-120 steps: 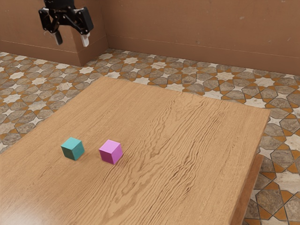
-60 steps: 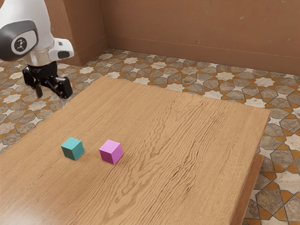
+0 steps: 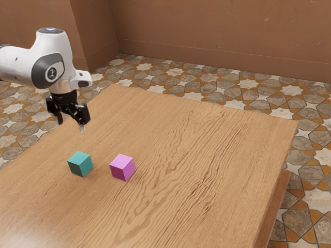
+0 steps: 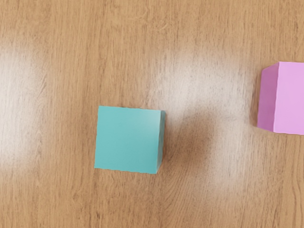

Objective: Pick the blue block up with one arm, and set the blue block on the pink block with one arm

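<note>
A wide wooden table (image 3: 207,155) stands on a patterned tile floor (image 3: 248,88). A white robot arm (image 3: 46,67) reaches in from the exterior view's left. Its black gripper (image 3: 71,122) hangs above the tabletop, fingers spread and holding nothing. Below it, the blue block (image 3: 80,164) (image 4: 128,139), teal in tone, sits on the table. The pink block (image 3: 122,167) (image 4: 285,97) sits near it, not touching, toward the exterior view's right.

pink block (image 4: 284,97) cut off, arm (image 3: 23,62) apparently too

Arm (image 3: 49,64) bent down; pincer (image 3: 71,123) vertical, spread, holding nothing
</note>
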Controlling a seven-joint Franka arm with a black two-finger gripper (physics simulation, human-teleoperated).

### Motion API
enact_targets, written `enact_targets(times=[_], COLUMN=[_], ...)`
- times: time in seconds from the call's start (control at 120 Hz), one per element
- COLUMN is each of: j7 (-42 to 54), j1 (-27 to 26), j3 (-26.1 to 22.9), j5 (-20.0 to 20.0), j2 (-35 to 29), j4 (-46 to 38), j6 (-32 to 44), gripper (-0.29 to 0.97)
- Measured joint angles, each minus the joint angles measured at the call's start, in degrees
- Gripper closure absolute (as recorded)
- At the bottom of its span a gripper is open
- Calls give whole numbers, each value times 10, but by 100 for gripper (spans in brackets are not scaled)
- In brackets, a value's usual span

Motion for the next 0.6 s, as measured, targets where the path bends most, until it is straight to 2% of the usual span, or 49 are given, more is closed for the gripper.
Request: enact_targets(times=[0.15,0.375,0.6], j7=[25,52,76], j1=[4,4,6], j3=[14,22,39], j5=[-14,-23,-25], j2=[42,51,50], j4=[-15,-86,-107], j6=[44,127,174], gripper=[0,0,0])
